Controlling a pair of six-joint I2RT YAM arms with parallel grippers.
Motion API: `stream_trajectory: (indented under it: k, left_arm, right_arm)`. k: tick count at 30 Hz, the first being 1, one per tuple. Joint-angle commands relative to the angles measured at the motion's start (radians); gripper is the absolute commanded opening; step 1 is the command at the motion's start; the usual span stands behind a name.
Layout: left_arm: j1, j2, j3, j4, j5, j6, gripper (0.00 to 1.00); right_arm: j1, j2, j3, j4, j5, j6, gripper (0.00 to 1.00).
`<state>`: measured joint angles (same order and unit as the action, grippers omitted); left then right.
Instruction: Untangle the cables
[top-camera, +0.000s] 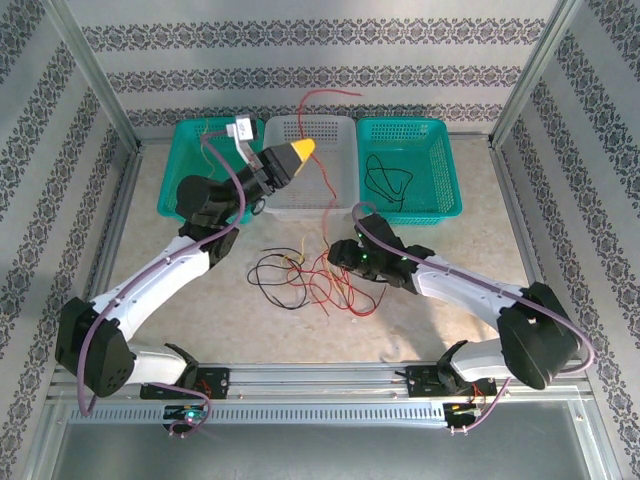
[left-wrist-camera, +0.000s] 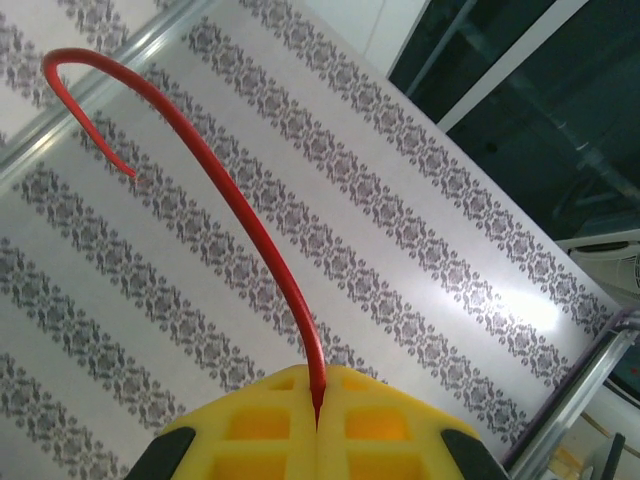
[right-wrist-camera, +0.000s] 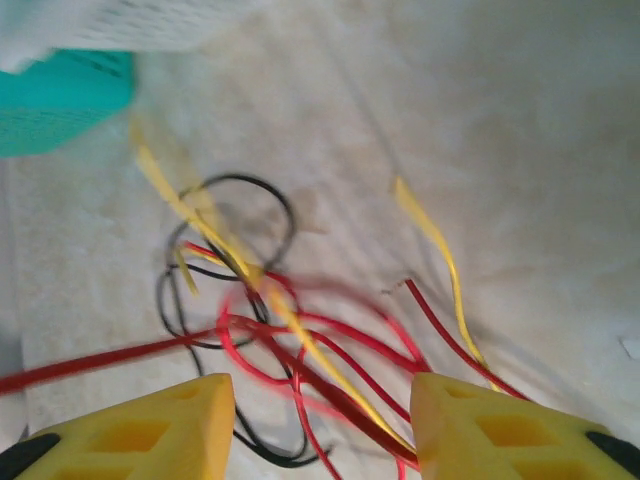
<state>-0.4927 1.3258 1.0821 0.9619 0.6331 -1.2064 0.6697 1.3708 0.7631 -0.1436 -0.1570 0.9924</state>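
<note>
A tangle of thin red, yellow and black cables lies on the table's middle. My left gripper is raised over the white basket and is shut on one red cable, which curves up past the yellow pads and also trails down toward the tangle. My right gripper hovers open just above the tangle's right side, with red cables and a yellow cable crossing between its fingers. A lone black cable lies in the right teal basket.
Three baskets line the back of the table: a teal basket on the left, a white basket in the middle, and a teal basket on the right. Patterned walls and metal frame posts enclose the table.
</note>
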Motion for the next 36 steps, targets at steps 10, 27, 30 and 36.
stream_trajectory:
  k: [10,27,30,36]
  left_arm:
    - [0.123,-0.085,0.107,-0.467,-0.075,0.218,0.00]
    - [0.149,0.208,0.541,-0.898,-0.298,0.688,0.00]
    - [0.153,0.243,0.548,-0.917,-0.372,0.792,0.00]
    - [0.170,0.315,0.591,-0.852,-0.345,0.835,0.00]
  right_arm:
    - [-0.044,-0.029,-0.047,-0.020,-0.004,0.039,0.49]
    - [-0.084,-0.265,-0.015,-0.251,0.074,-0.027,0.50]
    - [-0.086,-0.279,-0.026,-0.255,0.070,-0.026,0.50]
    - [-0.085,-0.305,-0.049,-0.255,0.063,-0.031,0.50]
